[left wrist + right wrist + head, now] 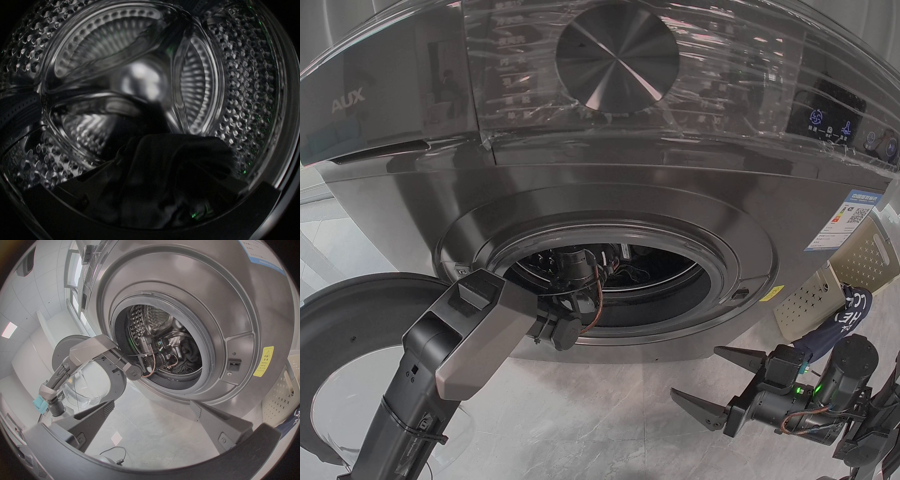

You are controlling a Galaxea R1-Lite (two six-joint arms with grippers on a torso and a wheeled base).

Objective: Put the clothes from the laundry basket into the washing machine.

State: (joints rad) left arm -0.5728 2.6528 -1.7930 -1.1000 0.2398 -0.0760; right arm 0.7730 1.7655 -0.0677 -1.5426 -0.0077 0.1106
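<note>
The grey washing machine (612, 187) stands with its round door (356, 350) swung open to the left. My left arm reaches through the opening, its wrist (575, 275) inside the drum mouth. Seen from the left wrist, a dark garment (162, 178) lies crumpled on the drum's floor. The right wrist view places that arm's wrist (156, 355) just beside the dark garment (189, 352). My right gripper (695, 372) hangs open and empty over the floor, right of the opening. Behind it stands the cream laundry basket (819, 294), with a dark blue garment (837, 325) draped over its rim.
Grey tiled floor (600, 412) lies free in front of the machine between the two arms. The open door takes up the low left side. The basket (281, 396) stands tight against the machine's right front corner.
</note>
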